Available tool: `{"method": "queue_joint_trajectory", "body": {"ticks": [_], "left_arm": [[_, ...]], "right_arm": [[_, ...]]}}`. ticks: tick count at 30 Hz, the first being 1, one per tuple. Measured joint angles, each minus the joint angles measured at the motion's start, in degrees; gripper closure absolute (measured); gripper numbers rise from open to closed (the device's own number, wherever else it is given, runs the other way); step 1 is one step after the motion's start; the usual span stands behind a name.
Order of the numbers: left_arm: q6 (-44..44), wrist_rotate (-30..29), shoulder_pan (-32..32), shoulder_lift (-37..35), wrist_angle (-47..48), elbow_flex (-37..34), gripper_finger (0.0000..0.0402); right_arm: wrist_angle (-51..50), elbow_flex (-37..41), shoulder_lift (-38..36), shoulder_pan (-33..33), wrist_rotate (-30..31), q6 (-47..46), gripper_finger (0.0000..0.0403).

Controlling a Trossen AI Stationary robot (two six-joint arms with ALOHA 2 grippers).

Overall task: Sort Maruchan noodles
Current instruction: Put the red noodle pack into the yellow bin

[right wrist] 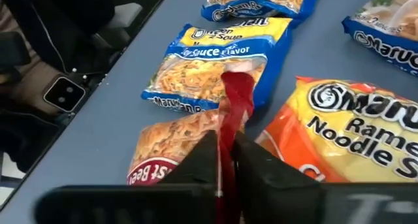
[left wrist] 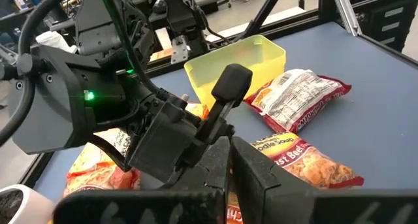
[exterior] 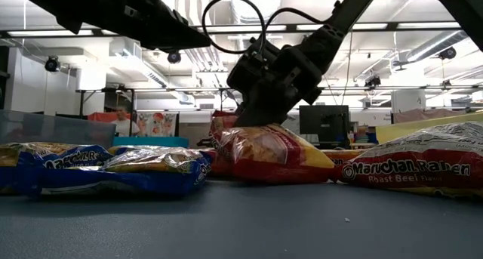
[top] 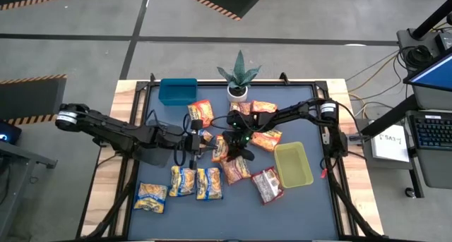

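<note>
Dark blue bench (top: pixel 311 214) on a wooden frame, grey floor around.

From above: blue bin (top: pixel 177 91) at the far left, potted plant (top: pixel 239 77) far centre, yellow-green bin (top: pixel 293 164) to the right. Noodle packets strewn across the middle: yellow-and-blue ones (top: pixel 181 180) in a row near the front left, orange-red ones (top: pixel 265 106) by the plant, a red-and-white one (top: pixel 268 185) beside the yellow-green bin. Left hand (top: pixel 201 141) and right hand (top: pixel 229 144) near each other at mid-bench, over an orange-red packet.

At bench height: right hand (exterior: pixel 253 115) down on top of an orange-red packet (exterior: pixel 268 155); yellow-and-blue packets (exterior: pixel 155 171) to one side, a roast beef packet (exterior: pixel 415 168) to the other.

From the left wrist: left hand (left wrist: pixel 230 165) shut, nothing between the fingers; yellow-green bin (left wrist: pixel 258 54) and red-and-white packet (left wrist: pixel 297 96) beyond.

From the right wrist: right hand (right wrist: pixel 227 159) pinched on the red edge of a packet (right wrist: pixel 236 100), with yellow-and-blue packets (right wrist: pixel 209 61) past it.
</note>
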State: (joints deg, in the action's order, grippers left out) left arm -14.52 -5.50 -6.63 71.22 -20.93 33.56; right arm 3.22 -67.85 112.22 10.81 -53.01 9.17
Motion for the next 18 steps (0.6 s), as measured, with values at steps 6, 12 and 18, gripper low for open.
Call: {"method": "queue_joint_trajectory", "body": {"ticks": [6, 12, 18], "left_arm": [[0.0, 0.0, 0.0, 0.0, 0.0, 0.1, 0.0402], [0.1, 0.0, 0.0, -0.2, -0.3, 0.9, 0.0402], [0.0, 0.0, 0.0, -0.7, -0.3, 1.3, 0.0402]], "right_arm": [[-1.1, 0.0, -2.9, -0.1, 0.2, -0.2, 0.0394], [-6.7, 0.0, -9.4, -1.2, 6.1, 2.6, 0.0394], [-14.0, 0.6, -15.3, -4.6, 19.3, 6.9, 0.0394]]}}
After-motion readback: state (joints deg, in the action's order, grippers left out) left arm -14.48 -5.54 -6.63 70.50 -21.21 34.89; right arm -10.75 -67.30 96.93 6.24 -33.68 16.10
